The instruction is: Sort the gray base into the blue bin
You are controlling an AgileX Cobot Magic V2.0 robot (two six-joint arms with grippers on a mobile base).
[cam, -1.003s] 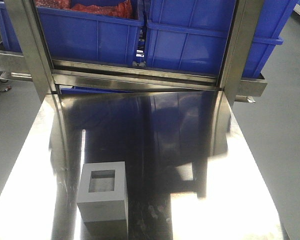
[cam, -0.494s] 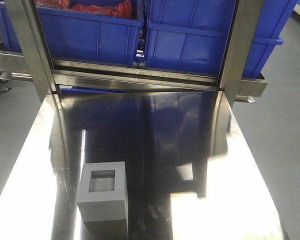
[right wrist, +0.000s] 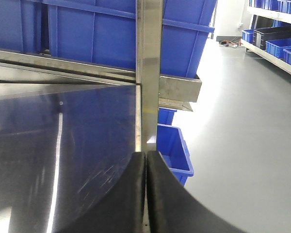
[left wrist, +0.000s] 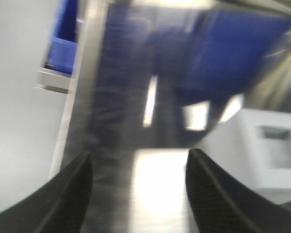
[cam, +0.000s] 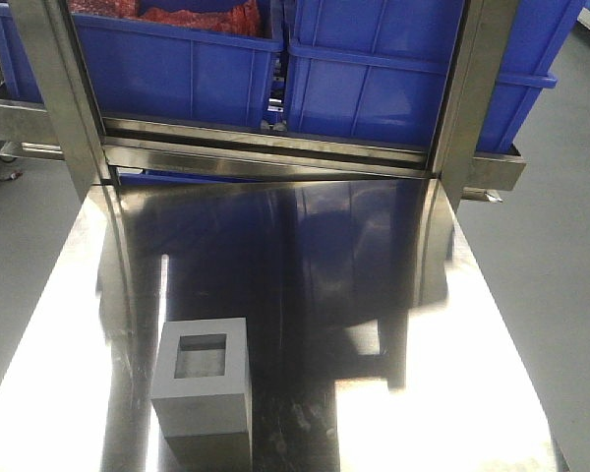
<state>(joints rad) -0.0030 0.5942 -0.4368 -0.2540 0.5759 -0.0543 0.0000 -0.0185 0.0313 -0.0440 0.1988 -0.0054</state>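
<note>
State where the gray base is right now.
In the front view, the gray base stands on the near-left part of the table, recess up, well short of the blue bins at the far end.

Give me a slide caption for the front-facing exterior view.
Gray base standing recess-up on the near-left of the reflective steel table, blue bins racked behind it.

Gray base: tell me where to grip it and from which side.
Grip its two opposite flat side walls, coming from above. The gray base sits upright on the steel table, recess up, with free space around it. The open left tool has it in view, so it probably suits best.
</note>
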